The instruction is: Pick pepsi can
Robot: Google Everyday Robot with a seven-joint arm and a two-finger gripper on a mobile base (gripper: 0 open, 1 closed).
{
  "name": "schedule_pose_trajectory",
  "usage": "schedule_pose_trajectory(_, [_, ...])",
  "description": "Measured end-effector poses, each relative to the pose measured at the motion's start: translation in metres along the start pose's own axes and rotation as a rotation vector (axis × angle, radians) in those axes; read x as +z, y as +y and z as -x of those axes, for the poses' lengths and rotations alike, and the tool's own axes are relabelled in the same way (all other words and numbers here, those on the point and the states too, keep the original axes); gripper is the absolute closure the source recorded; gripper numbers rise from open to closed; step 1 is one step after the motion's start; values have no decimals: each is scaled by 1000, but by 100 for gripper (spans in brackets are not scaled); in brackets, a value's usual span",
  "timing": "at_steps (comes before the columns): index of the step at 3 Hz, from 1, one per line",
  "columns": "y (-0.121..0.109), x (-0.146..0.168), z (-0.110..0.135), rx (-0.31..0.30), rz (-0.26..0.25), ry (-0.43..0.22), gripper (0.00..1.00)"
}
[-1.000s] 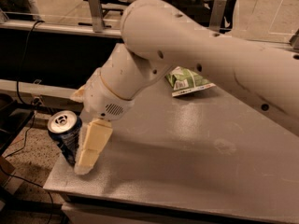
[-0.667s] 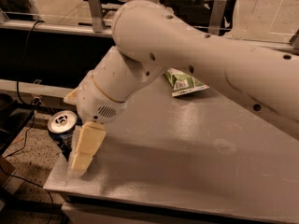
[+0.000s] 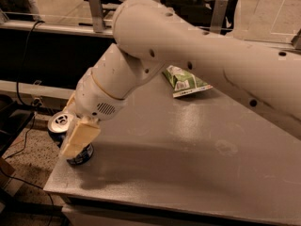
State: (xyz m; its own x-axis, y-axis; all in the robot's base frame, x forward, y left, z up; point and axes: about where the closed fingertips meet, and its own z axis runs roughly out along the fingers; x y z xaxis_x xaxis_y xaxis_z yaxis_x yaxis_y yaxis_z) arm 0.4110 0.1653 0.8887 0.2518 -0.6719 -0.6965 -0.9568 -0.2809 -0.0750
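1. Pepsi can [image 3: 60,122]: upright at the near-left corner of the table [image 3: 188,168], hard by the left edge; silver top showing, blue side mostly covered.
2. Gripper [image 3: 79,136]: now across the can's front, shifted left from a second ago; spread or pinching, cannot tell.
3. Likely lining up the grasp; can not yet lifted.
4. Snack bag [image 3: 186,81]: well apart, toward the far edge.
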Motion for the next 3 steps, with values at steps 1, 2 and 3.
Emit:
schedule_pose_trajectory(1, [-6,-9,-1,13,-4,-21,64])
schedule_pose_trajectory(2, [-14,-30,-2,23,-4,-41,86])
schedule_pose_trajectory(3, [-22,-68,2,22,-10,-60,100])
